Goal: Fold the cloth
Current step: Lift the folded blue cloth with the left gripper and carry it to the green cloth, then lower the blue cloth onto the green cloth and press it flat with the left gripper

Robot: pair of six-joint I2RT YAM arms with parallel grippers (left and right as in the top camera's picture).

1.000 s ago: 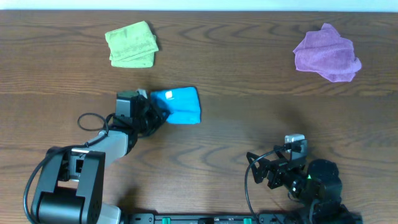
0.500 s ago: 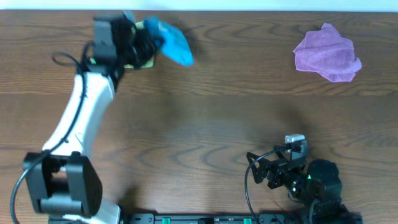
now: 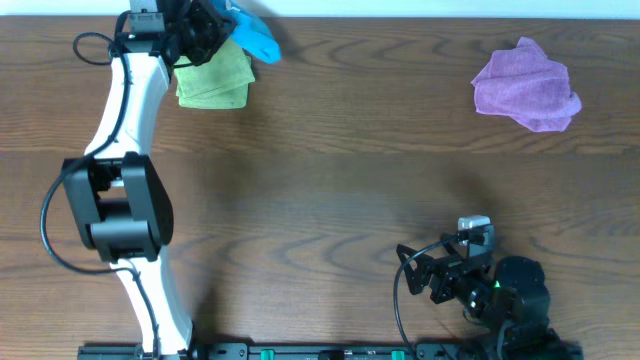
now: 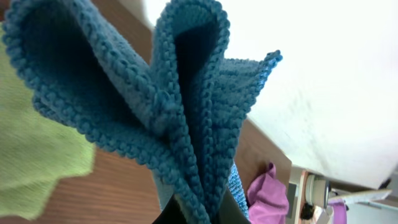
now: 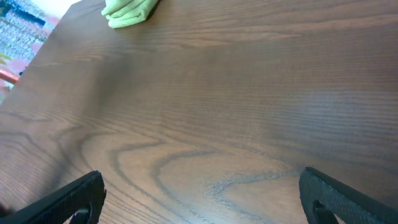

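Blue knitted cloth (image 3: 252, 36) aloft over the far-left corner of the dark wooden desk (image 3: 330, 200)
Overhead: the left fingers (image 3: 215, 28) are clamped on it above a green folded towel (image 3: 213, 78); released here, it would likely land on that towel or slip off the far edge. A purple crumpled cloth (image 3: 527, 85) lies near the far-right corner. Left wrist: the pinched layers splay loosely, so the fold may fall open. Right wrist: the right fingers (image 5: 68, 202) stand wide apart, holding nothing. No legible writing anywhere.

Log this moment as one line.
left gripper: shut on blue cloth, near green cloth | right gripper: open, empty | purple cloth: crumpled
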